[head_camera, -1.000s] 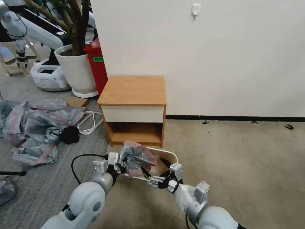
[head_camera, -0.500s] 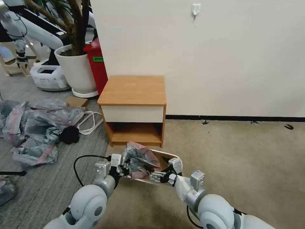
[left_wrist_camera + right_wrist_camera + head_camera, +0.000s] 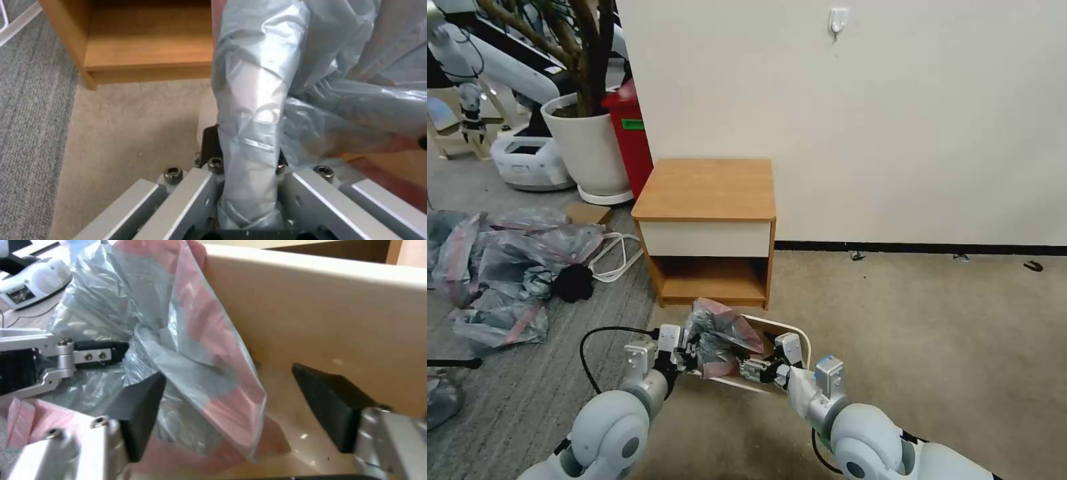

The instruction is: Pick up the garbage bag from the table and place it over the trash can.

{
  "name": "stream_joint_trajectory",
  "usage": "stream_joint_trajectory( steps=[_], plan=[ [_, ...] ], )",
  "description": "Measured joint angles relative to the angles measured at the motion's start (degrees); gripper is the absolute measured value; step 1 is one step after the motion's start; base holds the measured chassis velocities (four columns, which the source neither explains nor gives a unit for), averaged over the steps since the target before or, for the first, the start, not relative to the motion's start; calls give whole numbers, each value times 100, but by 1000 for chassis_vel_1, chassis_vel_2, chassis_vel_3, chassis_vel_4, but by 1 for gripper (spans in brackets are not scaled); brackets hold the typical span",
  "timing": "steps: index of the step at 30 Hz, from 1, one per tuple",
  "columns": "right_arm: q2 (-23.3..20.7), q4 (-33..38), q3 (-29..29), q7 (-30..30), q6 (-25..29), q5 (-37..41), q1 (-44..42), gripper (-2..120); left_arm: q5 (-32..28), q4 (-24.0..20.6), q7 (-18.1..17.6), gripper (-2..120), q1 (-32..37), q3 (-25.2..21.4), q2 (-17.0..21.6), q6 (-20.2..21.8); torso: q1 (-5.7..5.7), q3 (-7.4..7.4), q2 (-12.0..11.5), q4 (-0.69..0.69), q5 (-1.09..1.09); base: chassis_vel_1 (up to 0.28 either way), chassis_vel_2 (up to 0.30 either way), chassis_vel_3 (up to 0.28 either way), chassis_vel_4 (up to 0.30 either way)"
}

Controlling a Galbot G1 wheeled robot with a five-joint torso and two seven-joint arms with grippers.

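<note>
Garbage bag (image 3: 720,333): thin grey plastic with pink-red banding, crumpled in a bunch over the left half of the trash can's opening, in front of the nightstand. In the left wrist view a twisted strand of the bag (image 3: 249,133) runs straight down between the gripper's metal fingers. In the right wrist view its pink and grey folds (image 3: 195,350) hang against the can's inner wall.

Trash can (image 3: 797,333): cream-beige, rounded corners, on the beige carpet just in front of the surface's open lower shelf. Inner wall (image 3: 320,316) seen close in the right wrist view.

Surface (image 3: 707,188): orange-brown wooden nightstand with cream drawer front, standing against the white wall; its top is bare. Its lower shelf (image 3: 146,43) appears in the left wrist view.

Left gripper (image 3: 688,350): at the can's left rim, clamped on a gathered strand of the bag (image 3: 249,200).

Right gripper (image 3: 760,369): at the can's near rim, reaching into the opening. Black pads (image 3: 142,413) spread wide, one touching the bag's folds, the other beside the can's wall; nothing pinched between them.

Heap of similar grey-pink bags (image 3: 500,267): on the grey carpet well to the left.

White plant pot (image 3: 587,147) and red bin (image 3: 630,133): behind the nightstand's left side.
</note>
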Motion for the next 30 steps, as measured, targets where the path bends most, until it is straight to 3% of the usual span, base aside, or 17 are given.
stream_joint_trajectory(
  steps=[4, 14, 21, 24, 30],
  plan=[
    [48, -4, -39, 11, 26, -47, 35, 57, -2, 24, 0, 1, -1, 19, 1, 0, 0, 0, 0, 0, 0, 0, 0, 0, 0],
    [119, -56, -114, 9, 135, -96, 53, 36, -12, 51, -8, 1, -20, 58, 10, 0, 0, 0, 0, 0, 0, 0, 0, 0, 0],
    [136, -105, -184, -17, 230, -97, 103, 7, -20, 96, -18, 1, -48, 113, 8, 2, 0, 0, 0, 0, 0, 0, 0, 0, 0],
    [122, -109, -187, -25, 258, -97, 115, 0, -20, 108, -20, 1, -63, 134, 7, 2, 0, 0, 0, 0, 0, 0, 0, 0, 0],
    [42, -81, -190, -36, 336, -97, 112, 0, -22, 175, -23, 1, -132, 201, 11, 2, 0, 0, 0, 0, 0, 0, 0, 0, 0]
  ],
)
